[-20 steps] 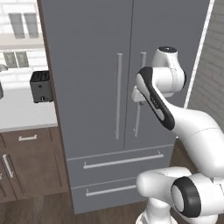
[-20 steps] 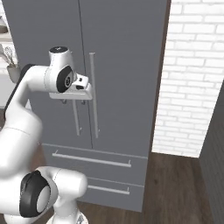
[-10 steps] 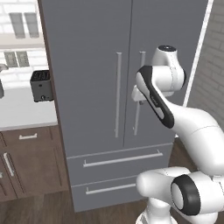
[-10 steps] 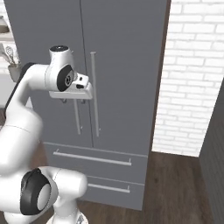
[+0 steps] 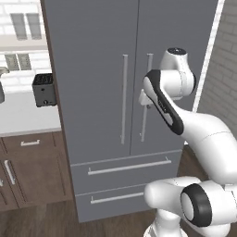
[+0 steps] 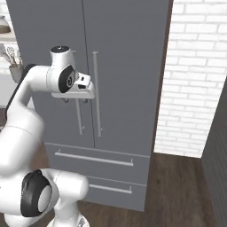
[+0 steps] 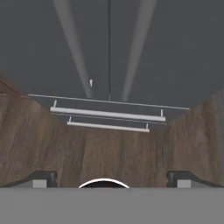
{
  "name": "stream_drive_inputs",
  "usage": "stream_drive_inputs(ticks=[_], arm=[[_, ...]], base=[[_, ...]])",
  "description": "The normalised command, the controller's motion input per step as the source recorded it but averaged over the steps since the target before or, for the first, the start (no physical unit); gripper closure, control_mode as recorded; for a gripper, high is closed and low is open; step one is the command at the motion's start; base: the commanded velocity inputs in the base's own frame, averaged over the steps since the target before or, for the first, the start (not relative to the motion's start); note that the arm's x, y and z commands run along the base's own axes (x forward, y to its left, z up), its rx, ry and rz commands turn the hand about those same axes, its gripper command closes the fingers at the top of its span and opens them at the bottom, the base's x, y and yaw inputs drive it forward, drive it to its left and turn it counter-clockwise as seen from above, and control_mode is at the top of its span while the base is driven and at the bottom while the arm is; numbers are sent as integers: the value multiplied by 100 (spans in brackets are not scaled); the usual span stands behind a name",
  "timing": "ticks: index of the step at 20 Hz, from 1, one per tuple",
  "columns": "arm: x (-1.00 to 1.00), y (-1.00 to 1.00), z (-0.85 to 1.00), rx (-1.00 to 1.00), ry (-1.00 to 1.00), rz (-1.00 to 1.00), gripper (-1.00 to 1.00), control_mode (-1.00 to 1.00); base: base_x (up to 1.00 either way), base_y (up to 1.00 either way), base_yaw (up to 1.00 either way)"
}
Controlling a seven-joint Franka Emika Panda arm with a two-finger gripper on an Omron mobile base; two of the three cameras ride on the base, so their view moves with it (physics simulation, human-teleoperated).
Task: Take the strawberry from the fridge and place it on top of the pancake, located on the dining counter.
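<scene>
With both of its doors closed, the tall matte grey two-door fridge [image 5: 134, 92] stands before the white robot arm, whose hand [image 6: 73, 96] hangs pointed downward just in front of the two long vertical silver bar handles [image 6: 95, 94]. Seen from the hand camera, its dark fingertips [image 7: 41, 177] sit wide apart with nothing between them, above the two lower drawers [image 7: 107, 114] and the wooden floor [image 7: 39, 140]. Left of the fridge, a black toaster [image 5: 44, 90] sits on the pale countertop [image 5: 23, 118].
</scene>
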Motion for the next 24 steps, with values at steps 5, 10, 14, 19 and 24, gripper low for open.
stream_drive_inputs(ticks=[5,10,14,19,24], arm=[[69,-17,-2,-4,-36,1,-100,-100],[76,-5,-6,-3,-23,0,-100,-100],[74,-3,-9,0,-4,0,-100,-100],[62,0,-14,0,-6,0,-100,-100],[35,0,-6,0,-19,0,-100,-100]], base=[[0,0,0],[0,0,0],[0,0,0],[0,0,0],[0,0,0]])
